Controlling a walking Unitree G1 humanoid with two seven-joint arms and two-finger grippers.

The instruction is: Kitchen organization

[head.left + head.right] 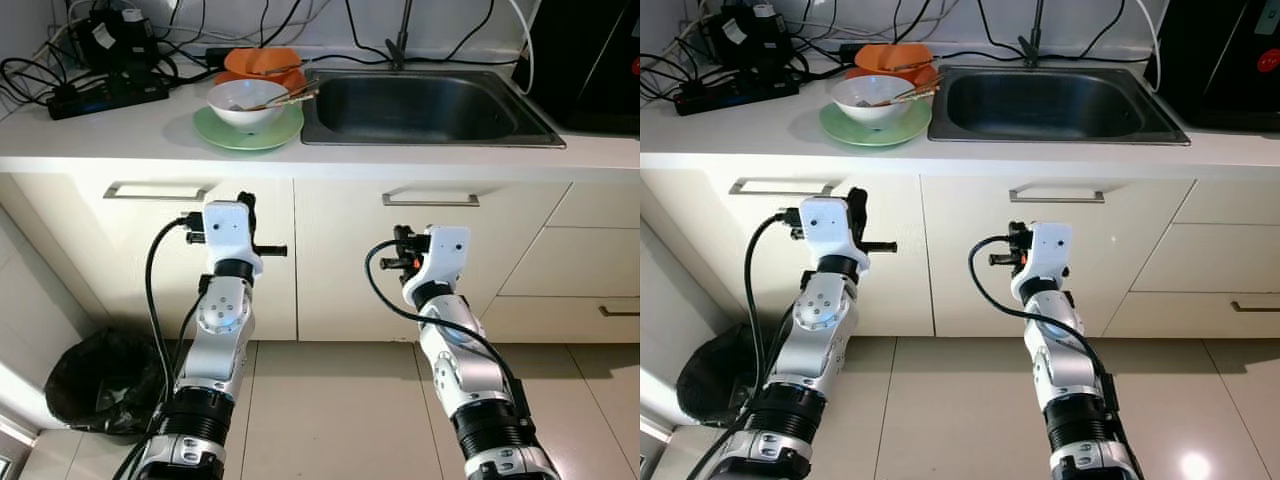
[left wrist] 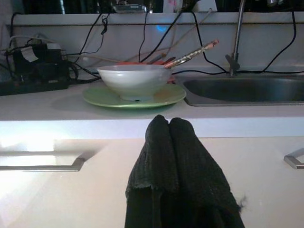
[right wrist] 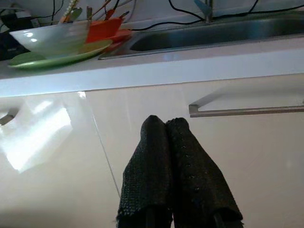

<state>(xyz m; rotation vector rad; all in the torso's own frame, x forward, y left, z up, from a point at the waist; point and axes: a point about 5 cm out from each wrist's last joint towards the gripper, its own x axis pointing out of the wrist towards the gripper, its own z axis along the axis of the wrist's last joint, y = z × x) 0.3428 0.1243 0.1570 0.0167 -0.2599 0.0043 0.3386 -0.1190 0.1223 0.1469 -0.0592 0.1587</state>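
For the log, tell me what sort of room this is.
A home kitchen, most likely: a steel sink set into a white counter, a bowl on a green plate, cabinet doors below.

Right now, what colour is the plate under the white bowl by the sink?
Pale green plate, under the white ceramic bowl; clearest in the left eye view.
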